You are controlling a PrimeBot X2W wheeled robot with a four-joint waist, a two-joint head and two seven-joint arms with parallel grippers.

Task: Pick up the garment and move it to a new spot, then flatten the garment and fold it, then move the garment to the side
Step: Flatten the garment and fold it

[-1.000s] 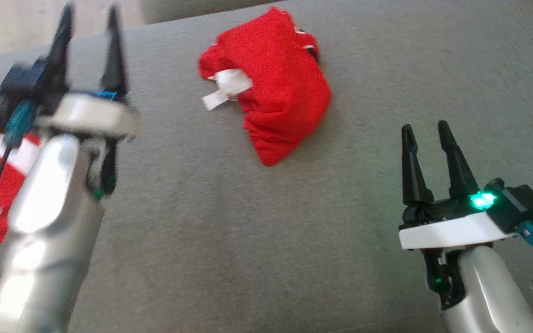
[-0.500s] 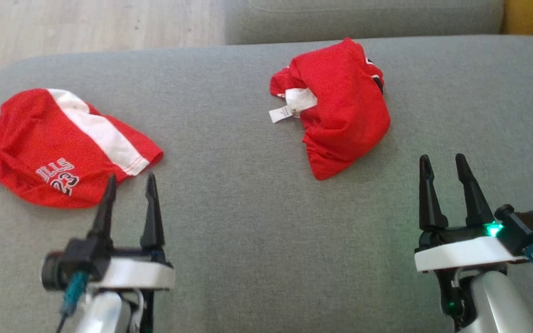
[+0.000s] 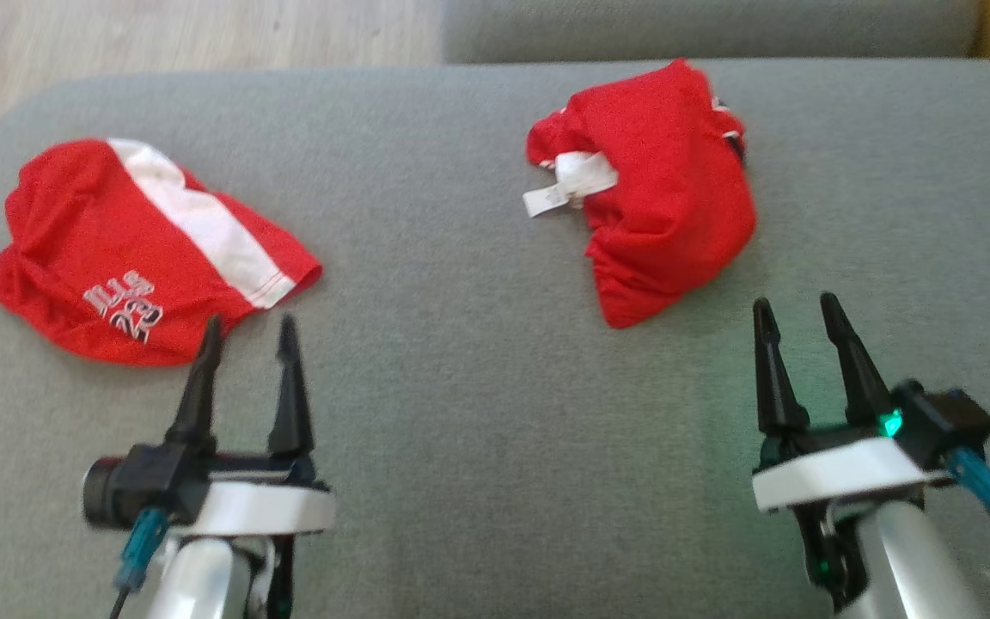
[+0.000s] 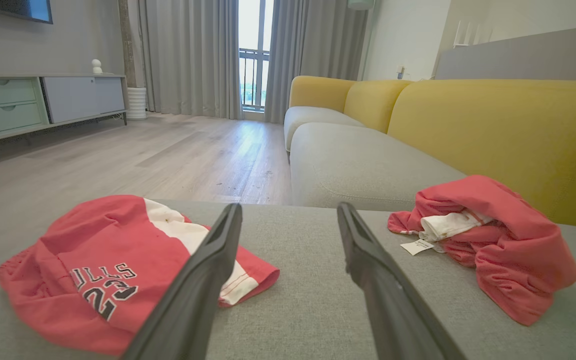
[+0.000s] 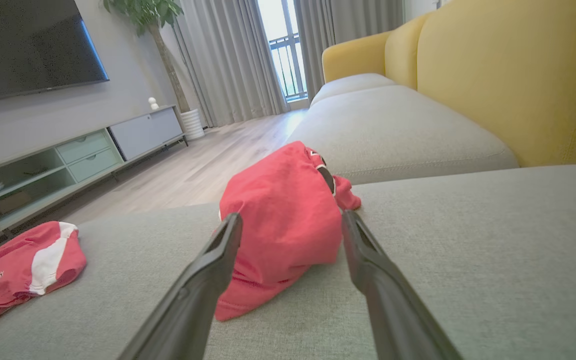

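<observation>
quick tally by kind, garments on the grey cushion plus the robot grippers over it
red garments: 2 (striped garment, crumpled garment)
grippers: 2 (left gripper, right gripper), both with fingers apart and holding nothing
total: 4

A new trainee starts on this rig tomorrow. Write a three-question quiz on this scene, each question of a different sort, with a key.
1. True or false: the left claw and the right claw both stand open and hold nothing.
2. Fill in: the number printed on the striped red garment is ___.
3. The white tag sticks out of which item? A) the crumpled red garment ahead of the right claw; B) the striped red garment; C) the grey cushion.
Key: 1 true; 2 23; 3 A.
</observation>
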